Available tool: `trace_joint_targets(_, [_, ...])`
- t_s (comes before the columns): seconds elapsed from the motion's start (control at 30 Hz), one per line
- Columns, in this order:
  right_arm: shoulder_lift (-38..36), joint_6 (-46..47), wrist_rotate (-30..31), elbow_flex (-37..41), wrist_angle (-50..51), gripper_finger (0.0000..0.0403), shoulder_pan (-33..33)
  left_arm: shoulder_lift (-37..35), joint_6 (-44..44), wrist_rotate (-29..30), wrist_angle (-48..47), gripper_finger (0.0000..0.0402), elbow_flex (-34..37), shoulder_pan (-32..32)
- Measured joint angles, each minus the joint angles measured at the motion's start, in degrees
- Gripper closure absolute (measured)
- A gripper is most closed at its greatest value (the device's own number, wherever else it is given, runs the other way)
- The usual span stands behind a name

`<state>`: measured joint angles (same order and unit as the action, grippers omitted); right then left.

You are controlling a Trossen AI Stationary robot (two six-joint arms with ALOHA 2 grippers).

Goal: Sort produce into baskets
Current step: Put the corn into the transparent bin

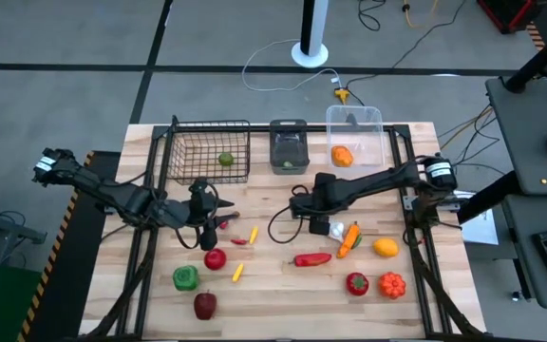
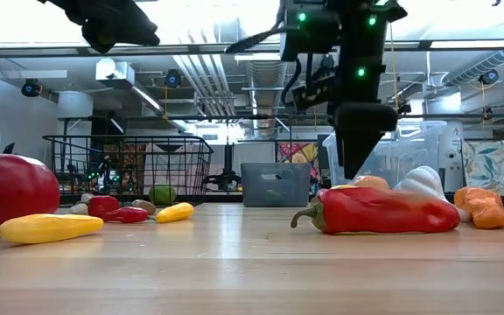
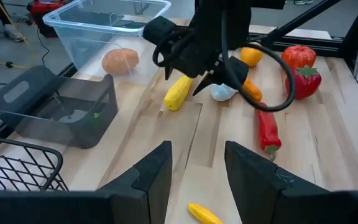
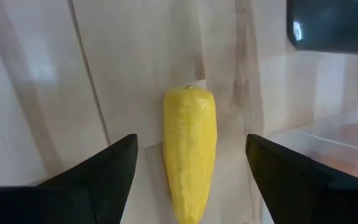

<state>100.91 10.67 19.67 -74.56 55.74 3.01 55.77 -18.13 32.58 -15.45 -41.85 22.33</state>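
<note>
Right end effector [image 4: 191, 168] hangs over the table [image 1: 283, 294] near its middle, fingers spread wide and empty, straddling a yellow pepper [image 4: 189, 149] that lies flat on the wood between them, untouched. We read the step in hand as the approach to a grasp on that piece.

Left end effector [image 3: 194, 180] hovers over the table's left half, fingers partly apart, nothing between them; it looks idle.

Baskets sit in a row along the far edge: wire-mesh basket [image 1: 207, 152] at left with one green fruit inside, dark grey bin [image 1: 289, 145] in the middle with something small and green in it, clear tub [image 1: 354, 133] at right holding an orange piece.

Loose produce left on the wood, as we see it: red apple [image 1: 215, 258], green pepper [image 1: 185, 277] and a dark red fruit [image 1: 204, 305] on the left; long red chili [image 1: 312, 258], carrot [image 1: 349, 237], white garlic [image 1: 335, 229], lemon [image 1: 385, 248], red pepper [image 1: 356, 283] and orange pumpkin-like piece [image 1: 391, 284] on the right. Sorting is early; most pieces remain out.

Next move, in our judgement: lower a little, close across the narrow width of the yellow pepper, lift clear, carry to a basket. The smooth tapered body could slip toward its tip.
</note>
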Motion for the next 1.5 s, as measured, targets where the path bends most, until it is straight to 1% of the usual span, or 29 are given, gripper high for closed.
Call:
trace_joint_targets(0.17, [2.42, -0.19, 0.46, -0.02, -0.02, 0.0121, -0.04, 0.01, 0.76, 0.07, -0.06, 0.027, 0.0, -0.02])
trace_joint_targets(0.43, [6.18, 1.82, 5.8, -0.02, 0.9, 0.0119, -0.04, 0.0, 1.55, 2.9, -0.04, 0.027, -0.02, -0.02])
trace_joint_targets(0.57, [6.15, 2.06, 5.9, -0.02, 0.54, 0.0127, -0.04, 0.0, 1.55, 2.93, -0.05, 0.027, -0.02, -0.03])
trace_joint_targets(0.9, [5.96, 2.68, 5.42, -0.02, -0.18, 0.016, -0.04, -0.02, 2.16, 2.93, -0.04, 0.027, -0.02, -0.04])
trace_joint_targets(1.07, [6.07, 2.21, 4.72, 0.07, -2.73, 0.0166, -0.04, -0.04, 2.16, 2.93, -0.04, 0.027, -0.02, -0.04])
trace_joint_targets(1.27, [6.1, 2.36, 4.13, 0.11, -3.37, 0.0166, -0.04, -0.04, 2.16, 2.91, -0.04, 0.027, -0.02, -0.04])
trace_joint_targets(1.5, [6.1, 2.33, 3.31, 0.71, -4.02, 0.0178, -0.04, -0.04, 2.16, 2.91, -0.04, 0.027, -0.02, -0.02])
